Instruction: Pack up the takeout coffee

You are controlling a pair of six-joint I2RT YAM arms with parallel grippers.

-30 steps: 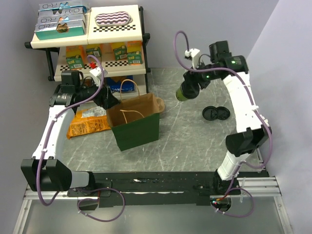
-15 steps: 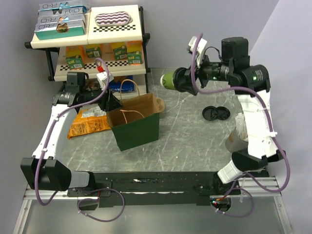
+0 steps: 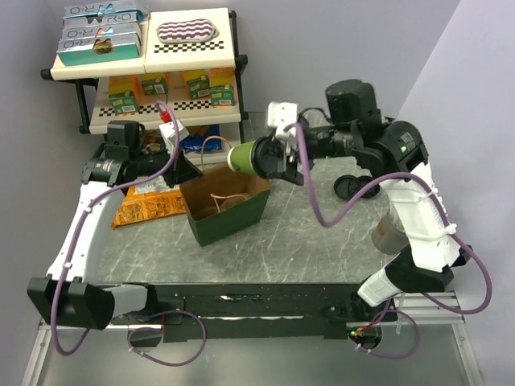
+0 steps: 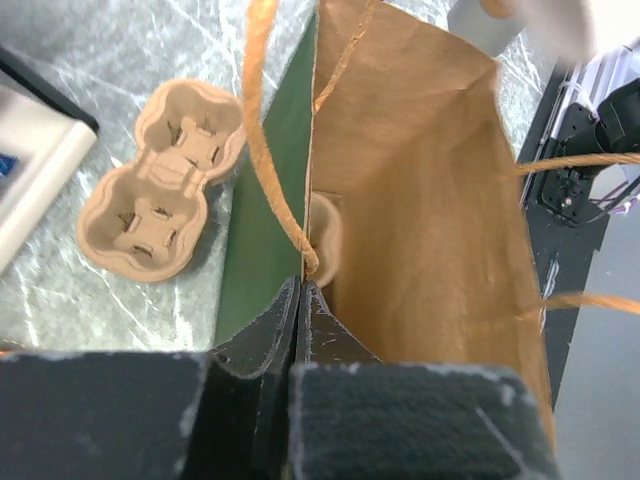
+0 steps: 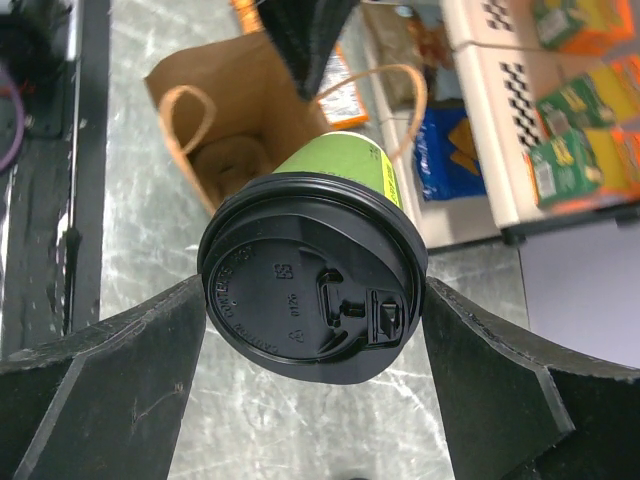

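The takeout coffee [image 3: 248,157], a green cup under a black lid [image 5: 310,275], lies on its side in the air, base pointing left, just over the back right rim of the paper bag [image 3: 229,211]. My right gripper [image 3: 273,158] is shut on it, one finger [image 5: 120,370] on each side of the lid. The bag is green outside, brown inside [image 4: 420,200], and stands open. My left gripper [image 3: 188,170] is shut on the bag's back rim [image 4: 305,200], beside a rope handle; its jaws [image 4: 300,288] meet on the paper.
A brown pulp cup carrier [image 4: 165,195] lies on the table beyond the bag. Two black lids [image 3: 354,186] sit at the right, and an orange snack packet [image 3: 145,205] at the left. A shelf rack [image 3: 145,72] with boxes lines the back left.
My right arm swung the cup left, from over the right of the table to above the bag's mouth. The left gripper closed on the bag's rim, and the bag now gapes wider.
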